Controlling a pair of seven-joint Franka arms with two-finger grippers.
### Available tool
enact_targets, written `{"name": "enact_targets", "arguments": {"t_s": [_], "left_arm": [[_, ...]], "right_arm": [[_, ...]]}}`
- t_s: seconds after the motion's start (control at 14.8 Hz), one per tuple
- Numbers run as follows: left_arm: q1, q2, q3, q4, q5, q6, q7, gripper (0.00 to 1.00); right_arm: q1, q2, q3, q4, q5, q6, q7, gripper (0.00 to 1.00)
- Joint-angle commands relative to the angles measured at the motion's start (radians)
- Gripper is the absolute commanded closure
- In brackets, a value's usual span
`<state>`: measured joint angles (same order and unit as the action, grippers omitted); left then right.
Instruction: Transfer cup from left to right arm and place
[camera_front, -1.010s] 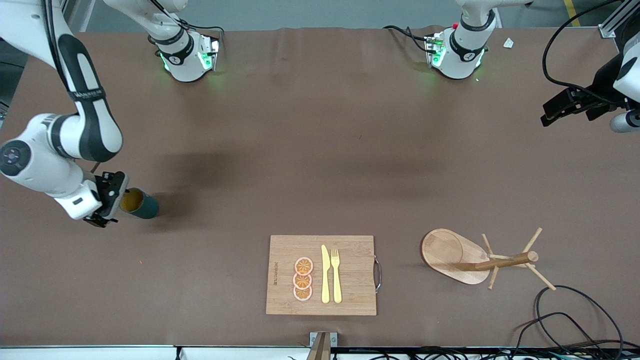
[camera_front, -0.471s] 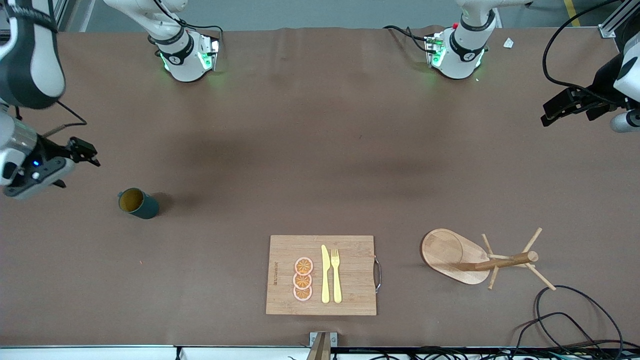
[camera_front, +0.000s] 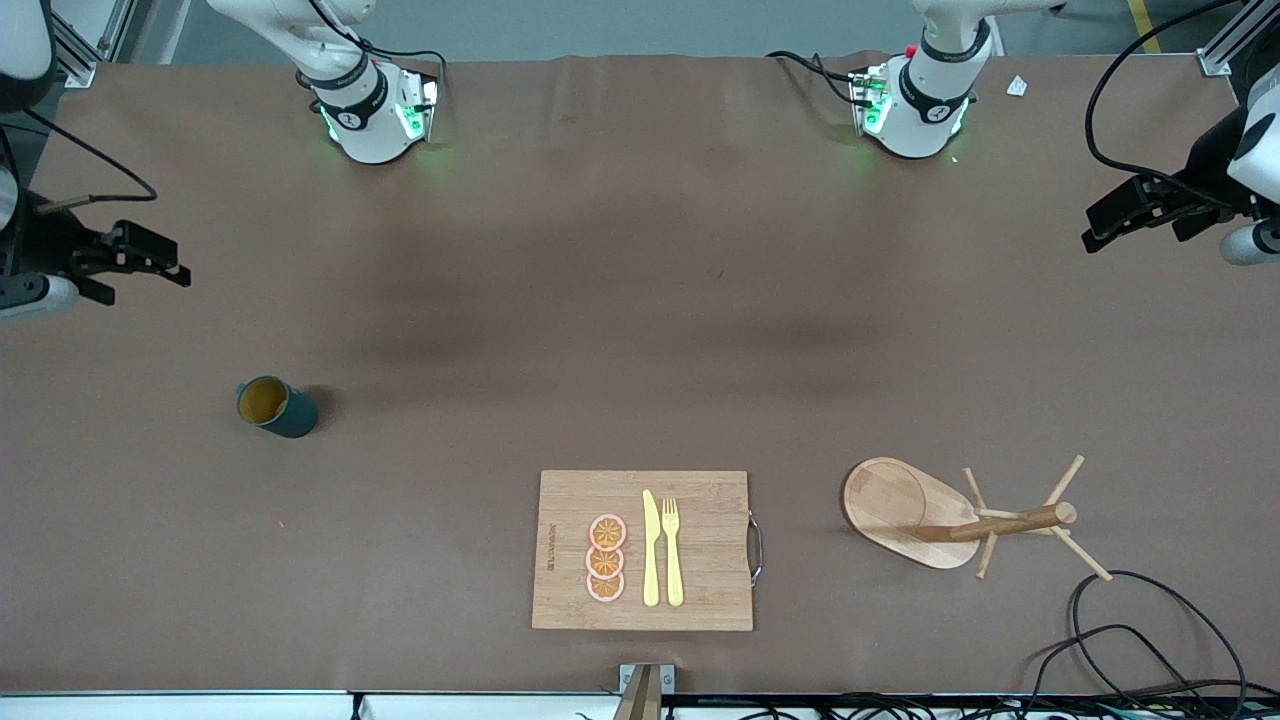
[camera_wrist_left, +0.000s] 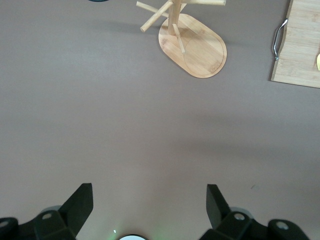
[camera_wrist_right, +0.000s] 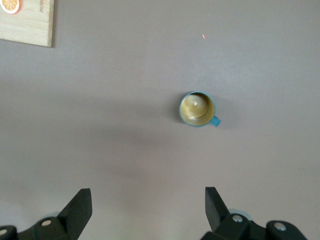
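We see the cup (camera_front: 275, 406) standing upright on the counter (camera_front: 640, 300) toward the right arm's end, mouth up, yellow inside showing, nothing touching it. In the right wrist view the cup (camera_wrist_right: 198, 109) sits alone on bare counter, handle sticking out to one side.

Right hand (camera_front: 150, 262) is up in the air over the counter edge at the right arm's end, well apart from the cup, fingers (camera_wrist_right: 80, 207) spread wide, empty.

Left hand (camera_front: 1125, 212) waits over the left arm's end of the counter, fingers (camera_wrist_left: 82, 200) also wide, empty.

Cutting board (camera_front: 642, 550) with fruit slices (camera_front: 606, 558), knife (camera_front: 651, 548) and fork (camera_front: 672, 550) lies near the front camera. Wooden mug rack (camera_front: 960, 515) stands beside it toward the left arm's end.
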<state>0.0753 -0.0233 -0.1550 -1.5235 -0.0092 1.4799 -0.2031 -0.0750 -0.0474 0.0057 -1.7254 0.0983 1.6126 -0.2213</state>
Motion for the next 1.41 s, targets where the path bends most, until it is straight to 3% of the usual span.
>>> {"name": "enact_targets", "arguments": {"t_s": [0.0,0.54,0.94,1.35], "left_arm": [[0.0,-0.007,-0.006,0.005,0.018,0.0,0.014,0.0],[-0.006,-0.009,-0.037,0.002,0.02,-0.01,0.045,0.0],[-0.006,-0.007,-0.049,0.005,0.075,-0.015,0.16,0.0],[0.003,-0.004,-0.047,0.02,0.06,-0.015,0.151,0.0]], "right_arm": [[0.014,-0.052,0.013,-0.008,-0.002,-0.037,0.077,0.0],[0.009,-0.069,0.011,0.067,-0.144,-0.092,0.072,0.0],[0.0,-0.086,0.002,0.076,-0.149,-0.12,0.083,0.0],[-0.006,-0.088,0.005,0.096,-0.147,-0.109,0.115,0.0]]}}
